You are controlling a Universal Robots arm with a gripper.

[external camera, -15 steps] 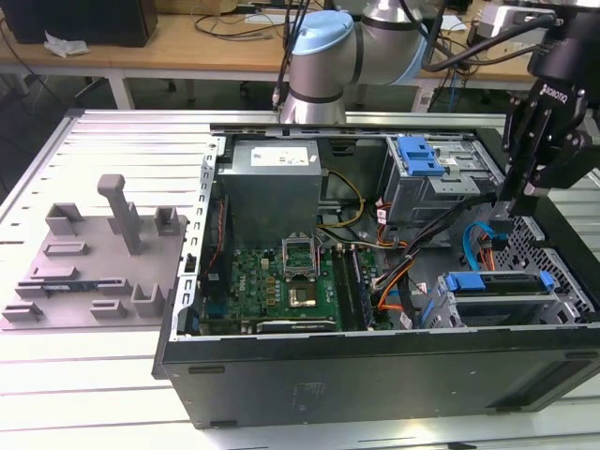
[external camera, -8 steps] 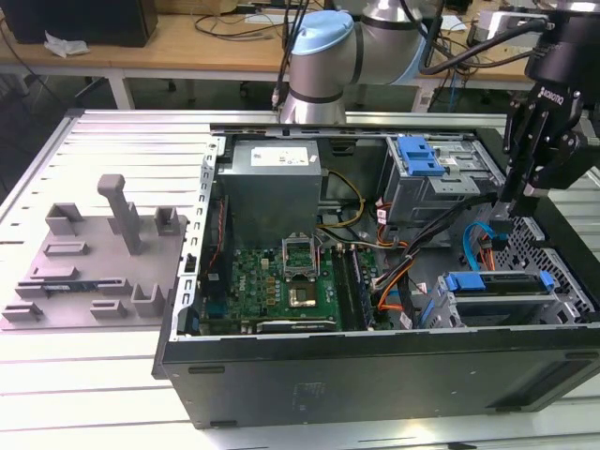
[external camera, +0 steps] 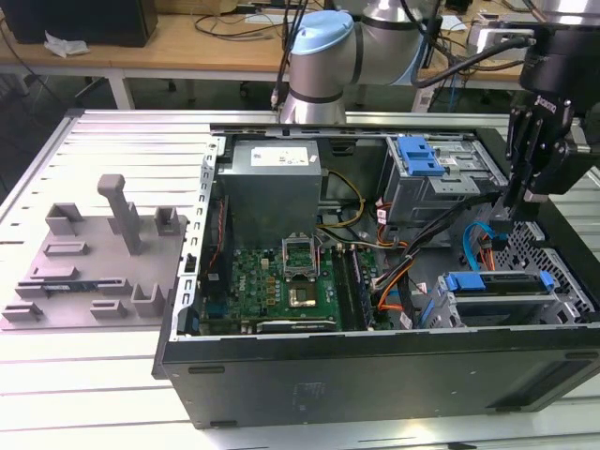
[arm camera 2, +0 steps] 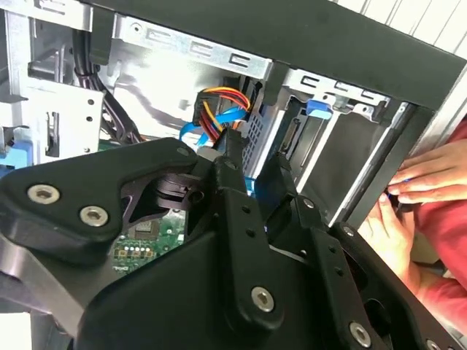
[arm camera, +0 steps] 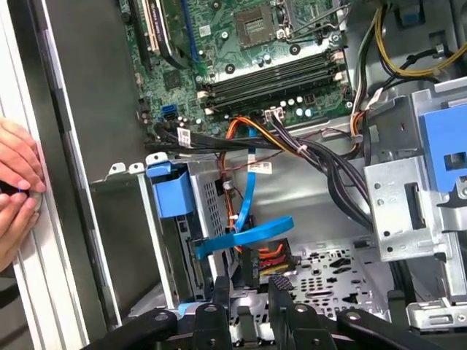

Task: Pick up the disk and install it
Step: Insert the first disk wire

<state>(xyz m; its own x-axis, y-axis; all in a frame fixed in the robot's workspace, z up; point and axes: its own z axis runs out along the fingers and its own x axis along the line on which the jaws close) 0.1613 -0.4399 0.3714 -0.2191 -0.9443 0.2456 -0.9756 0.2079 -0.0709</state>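
**Exterior view: jaws parted over the open case, disk seated in a drive cage**

Grey slotted table [external camera: 112, 131] under a black computer case [external camera: 375, 366], side panel off, motherboard [external camera: 291, 281] and wiring exposed. Black gripper [external camera: 517, 199] [arm camera 2: 257, 157] [arm camera: 249, 286] hanging over the end of the case at the exterior view's right, between two metal cages. Jaws a small way apart in both wrist views, pinching nothing, touching nothing that can be made out.

Upper cage [external camera: 441, 192] at the far side, topped by a ridged blue latch [external camera: 419, 155]. Lower cage [external camera: 574, 298] in the near corner, holding the disk [external camera: 497, 281] [arm camera: 171, 193]. Disk slid in between the cage walls, bright blue frame showing along its edge, label hidden.

Blue cable [external camera: 478, 234] [arm camera: 244, 233] looping through the space between cages, just beyond the fingertips in the first wrist view. Orange and black wires bundled beside it.

A person's hands [arm camera 2: 419, 182] [arm camera: 14, 182] just beyond the case's outer edge, near the lower cage.
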